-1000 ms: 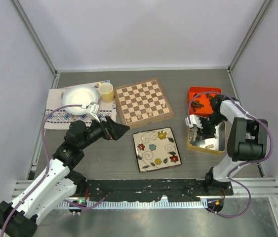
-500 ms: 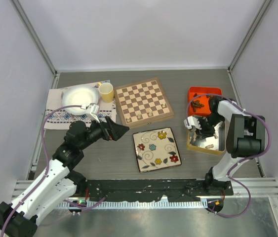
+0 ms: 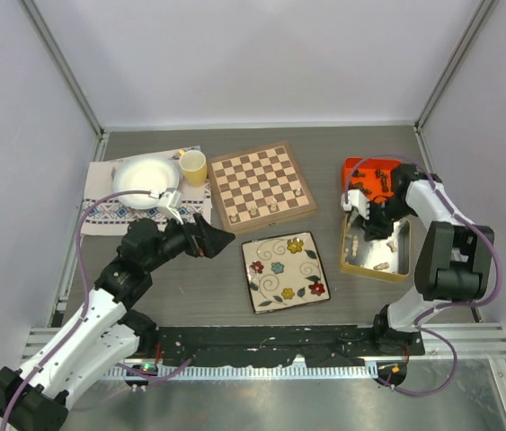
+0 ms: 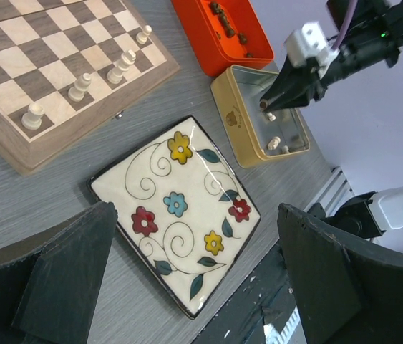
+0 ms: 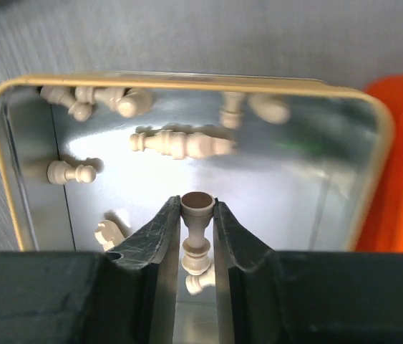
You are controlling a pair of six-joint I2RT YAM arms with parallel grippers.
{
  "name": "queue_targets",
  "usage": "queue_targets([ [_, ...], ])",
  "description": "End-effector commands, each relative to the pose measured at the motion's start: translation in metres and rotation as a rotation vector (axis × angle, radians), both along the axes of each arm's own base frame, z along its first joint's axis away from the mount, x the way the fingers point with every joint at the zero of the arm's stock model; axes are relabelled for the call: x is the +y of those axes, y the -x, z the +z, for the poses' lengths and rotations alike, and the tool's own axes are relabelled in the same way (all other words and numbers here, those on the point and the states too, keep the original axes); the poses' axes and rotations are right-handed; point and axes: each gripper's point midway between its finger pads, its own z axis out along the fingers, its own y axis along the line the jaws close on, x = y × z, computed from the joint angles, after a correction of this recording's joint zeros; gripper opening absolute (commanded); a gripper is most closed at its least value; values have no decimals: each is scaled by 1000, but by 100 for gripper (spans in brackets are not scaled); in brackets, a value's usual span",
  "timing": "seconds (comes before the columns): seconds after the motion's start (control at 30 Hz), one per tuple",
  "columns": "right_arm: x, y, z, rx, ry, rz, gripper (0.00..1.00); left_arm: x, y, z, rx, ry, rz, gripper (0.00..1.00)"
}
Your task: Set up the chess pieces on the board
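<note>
Closing from half-open, pinched a cream piece (image 5: 195, 247) in right gripper (image 5: 195, 212), mid-frame over the tin (image 5: 294, 186); shifted up-frame in top view. Held left gripper (image 3: 217, 235) wide, empty, lower left. Judged grasp made; carry to board (image 3: 261, 180), upper centre, still due.

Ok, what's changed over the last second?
The right tool shifted toward the far end of the tin and closed on a pale piece there. The left tool stays open in place; pieces on the board are unmoved.
</note>
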Motion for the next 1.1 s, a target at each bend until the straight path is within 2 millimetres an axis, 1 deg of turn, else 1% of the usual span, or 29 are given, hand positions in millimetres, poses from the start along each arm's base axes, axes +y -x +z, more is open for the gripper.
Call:
queue_targets([
  [0.0,21,-17,75,-83,-158,-266,1,-13,-3,32,-78,31,-73,100],
  [0.03,32,-19,90,-55,-236,-370,1,-16,-2,34,-77,36,-92,99],
  [0.07,39,-20,104,-64,-284,-406,1,-22,0,40,-72,48,-127,97],
  [0.1,47,-21,114,-43,-347,-457,1,-27,-4,34,-39,38,-142,97],
  [0.13,61,-22,126,-19,-440,-485,1,-31,-5,34,-30,36,-152,96],
  [0.17,71,-19,136,70,-518,-603,1,-36,-8,42,-37,40,-160,96],
  [0.2,76,-29,149,38,-586,-624,1,-43,-7,43,-41,28,-179,96],
  [0.23,84,-28,153,71,-649,-655,1,-51,-11,36,-24,3,-189,96],
  [0.27,88,-43,167,91,-731,-766,1,-57,-15,47,-48,1,-189,96],
  [0.3,90,-46,178,75,-775,-797,1,-67,-16,54,-91,-10,-193,96],
  [0.33,92,-48,178,112,-813,-854,1,-77,-22,45,-77,-39,-191,96],
  [0.37,89,-63,189,59,-863,-890,1,-85,-25,53,-99,-43,-190,96],
  [0.4,94,-63,196,168,-928,-1006,1,-97,-26,54,-122,-56,-188,96],
  [0.43,95,-64,194,206,-952,-1049,1,-108,-32,44,-106,-76,-187,95],
  [0.47,92,-73,194,197,-965,-1120,1,-119,-35,48,-119,-71,-187,95],
  [0.5,92,-76,193,285,-991,-1244,1,-132,-36,53,-139,-52,-190,94],
  [0.53,91,-78,187,318,-985,-1301,1,-139,-41,54,-138,-41,-166,94],
  [0.57,92,-78,184,356,-987,-1338,1,-153,-51,46,-117,-50,-155,94],
  [0.6,94,-77,183,390,-991,-1358,1,-164,-52,50,-125,-32,-158,93],
  [0.63,97,-75,179,455,-1002,-1397,1,-172,-57,46,-109,-27,-144,91],
  [0.7,101,-74,182,486,-1036,-1393,1,-196,-65,41,-90,-21,-153,89],
  [0.73,103,-71,176,532,-1049,-1423,1,-203,-67,40,-85,-18,-156,88],
  [0.77,104,-72,181,514,-1074,-1406,1,-212,-70,50,-92,6,-160,87],
  [0.8,106,-71,179,522,-1076,-1411,1,-223,-71,36,-71,-10,-169,86],
  [0.87,111,-68,173,544,-1068,-1412,1,-236,-76,42,-76,4,-174,84],
  [0.9,112,-67,172,550,-1067,-1409,1,-243,-77,33,-62,-8,-178,83],
  [1.0,115,-66,166,576,-1068,-1409,1,-255,-84,31,-52,-14,-169,79],
  [1.03,116,-65,165,588,-1066,-1403,1,-260,-88,19,-35,-35,-166,77],
  [1.07,116,-66,167,585,-1075,-1398,1,-264,-90,23,-38,-33,-166,75],
])
